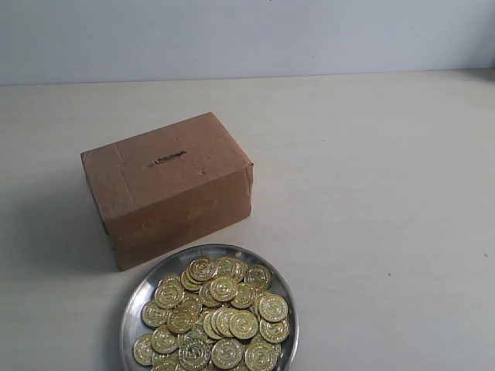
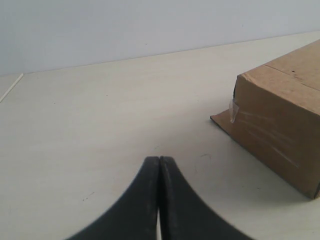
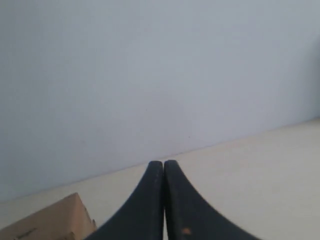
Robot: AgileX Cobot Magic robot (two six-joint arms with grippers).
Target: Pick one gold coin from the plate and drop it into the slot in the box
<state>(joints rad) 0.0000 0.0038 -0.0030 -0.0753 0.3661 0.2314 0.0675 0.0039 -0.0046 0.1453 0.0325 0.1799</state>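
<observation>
while clamped, left hand point(image 2: 159, 159) near box point(image 2: 280, 120)

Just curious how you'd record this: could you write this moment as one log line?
stage: no coin picked | left gripper: shut, empty | right gripper: shut, empty | coins: piled on plate | box slot: uncovered

The box point(image 1: 166, 189) sits on the surface point(image 1: 371, 193), a slot point(image 1: 166, 159) in its top; just in front of it, the plate point(image 1: 148, 284) holds a heap of coins point(image 1: 220, 317).
</observation>
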